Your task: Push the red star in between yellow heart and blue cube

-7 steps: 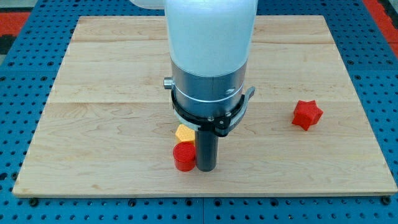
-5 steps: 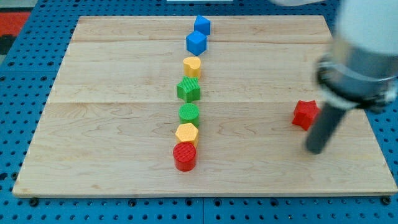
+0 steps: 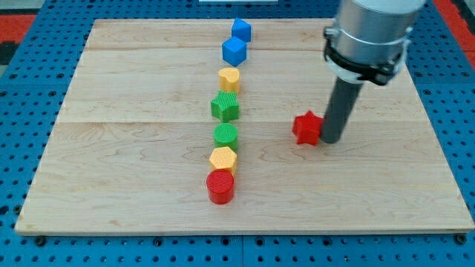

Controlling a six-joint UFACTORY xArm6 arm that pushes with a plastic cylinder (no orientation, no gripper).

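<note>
The red star (image 3: 306, 127) lies right of the board's middle. My tip (image 3: 331, 139) touches its right side. A column of blocks runs down the board's middle. From the top: a blue block (image 3: 241, 30), the blue cube (image 3: 234, 50), the yellow heart (image 3: 229, 78), a green star (image 3: 225, 107), a green cylinder (image 3: 225, 136), a yellow hexagon (image 3: 223, 159) and a red cylinder (image 3: 220, 186). The red star is to the right of the green star and green cylinder, well below and right of the gap between the yellow heart and the blue cube.
The wooden board (image 3: 111, 148) rests on a blue pegboard table (image 3: 22, 111). The arm's grey collar (image 3: 365, 44) hangs over the board's upper right.
My tip swung from the middle column to the right side, then pushed the red star leftward toward the column. The column blocks stayed put.
</note>
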